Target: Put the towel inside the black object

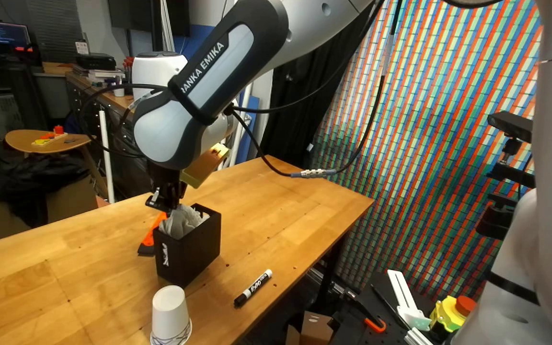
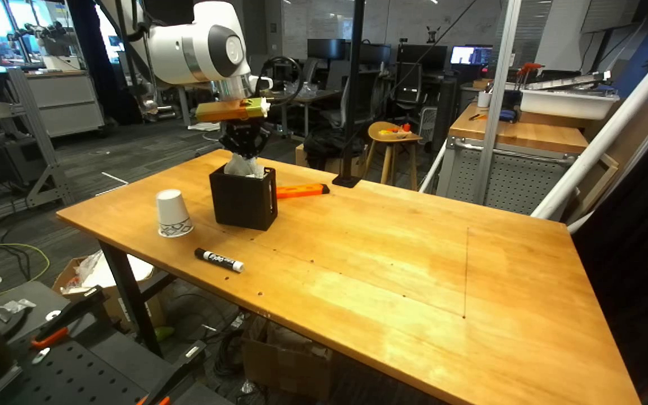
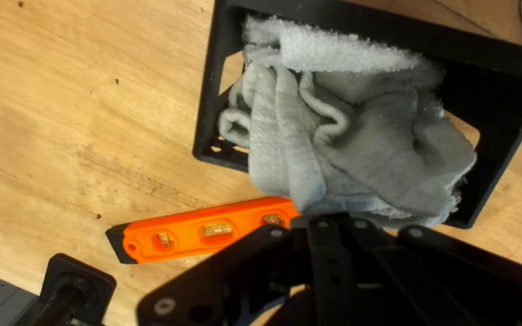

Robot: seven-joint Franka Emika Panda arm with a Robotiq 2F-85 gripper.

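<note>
A grey-white towel point(image 3: 356, 127) lies bunched in the mouth of the black object point(image 3: 206, 113), a box with cut-out sides standing on the table. Part of the towel rises above the rim and covers the near edge in the wrist view. My gripper point(image 3: 340, 217) is pointed down at that edge, its fingers together on the raised cloth; the towel hides the very tips. In both exterior views the gripper point(image 2: 243, 153) hangs over the black object point(image 2: 242, 199), and the towel point(image 1: 182, 223) peaks up to the fingers.
Right beside the box lies an orange level point(image 2: 301, 191). An upturned paper cup point(image 2: 172, 211) and a black marker point(image 1: 253, 288) are on the table close by. A black post with a flat foot point(image 2: 346, 181) stands at the table's edge.
</note>
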